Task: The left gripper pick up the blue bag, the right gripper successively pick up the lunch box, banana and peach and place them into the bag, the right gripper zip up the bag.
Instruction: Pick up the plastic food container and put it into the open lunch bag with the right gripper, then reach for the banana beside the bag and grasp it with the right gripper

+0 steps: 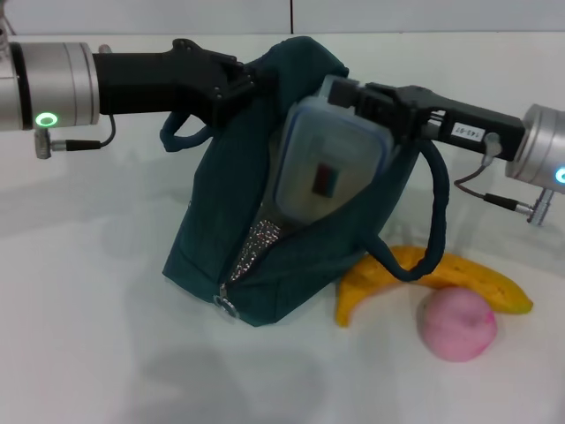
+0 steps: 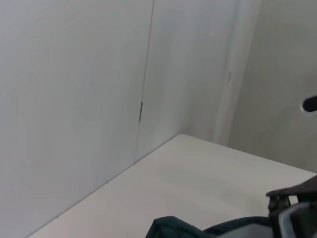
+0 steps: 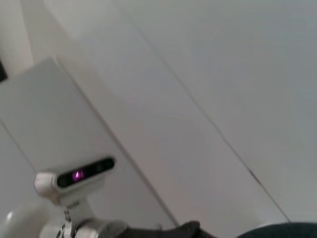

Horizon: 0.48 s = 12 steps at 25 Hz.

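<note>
The blue bag (image 1: 265, 256) stands on the white table, held up at its top edge by my left gripper (image 1: 245, 87), which is shut on the fabric. The lunch box (image 1: 328, 161), clear with a blue rim and a small label, sits tilted in the bag's open mouth with its lower end inside. My right gripper (image 1: 353, 95) is opening at the box's upper edge. The banana (image 1: 459, 276) lies on the table right of the bag, and the pink peach (image 1: 456, 323) rests in front of it. In the left wrist view only a bit of the bag (image 2: 171, 228) shows.
One bag handle (image 1: 434, 221) hangs down over the banana's left part. The zipper pull ring (image 1: 225, 306) lies at the bag's lower front. White walls stand behind the table (image 1: 88, 353).
</note>
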Motion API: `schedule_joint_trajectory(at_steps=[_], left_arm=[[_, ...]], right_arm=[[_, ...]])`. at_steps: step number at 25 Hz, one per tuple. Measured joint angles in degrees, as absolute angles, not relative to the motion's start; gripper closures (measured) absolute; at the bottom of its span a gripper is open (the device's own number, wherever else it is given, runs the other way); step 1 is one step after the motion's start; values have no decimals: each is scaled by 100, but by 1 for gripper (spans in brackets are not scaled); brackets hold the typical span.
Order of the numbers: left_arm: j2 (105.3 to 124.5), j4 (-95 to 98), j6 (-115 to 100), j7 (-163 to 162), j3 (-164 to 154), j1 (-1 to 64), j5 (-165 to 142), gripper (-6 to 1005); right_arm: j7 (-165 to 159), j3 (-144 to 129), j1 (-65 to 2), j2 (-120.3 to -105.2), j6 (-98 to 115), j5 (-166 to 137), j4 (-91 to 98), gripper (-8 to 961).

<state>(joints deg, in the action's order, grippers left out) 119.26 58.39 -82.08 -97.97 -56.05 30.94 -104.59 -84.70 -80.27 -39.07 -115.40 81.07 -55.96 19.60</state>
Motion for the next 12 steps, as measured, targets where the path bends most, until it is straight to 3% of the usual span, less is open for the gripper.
schedule_joint_trajectory(at_steps=[5,11,12], left_arm=[[11926,5823,-8207,-9746,-5594,3085,-10460,960],[11915,5824,-8208,-9720,-5583,2994,-10460,960],[11913,5823,-8207,-9720,-5580,2978,-10460,960]], right_arm=[[-8405,-8075,-3658,-11544,8223,-5600,2476,749],[-8299,-7929,-2610,-11471,8358,-5705,3901,683],[-8284,-7845,-2351,-11429,8371,-5850,4250,562]])
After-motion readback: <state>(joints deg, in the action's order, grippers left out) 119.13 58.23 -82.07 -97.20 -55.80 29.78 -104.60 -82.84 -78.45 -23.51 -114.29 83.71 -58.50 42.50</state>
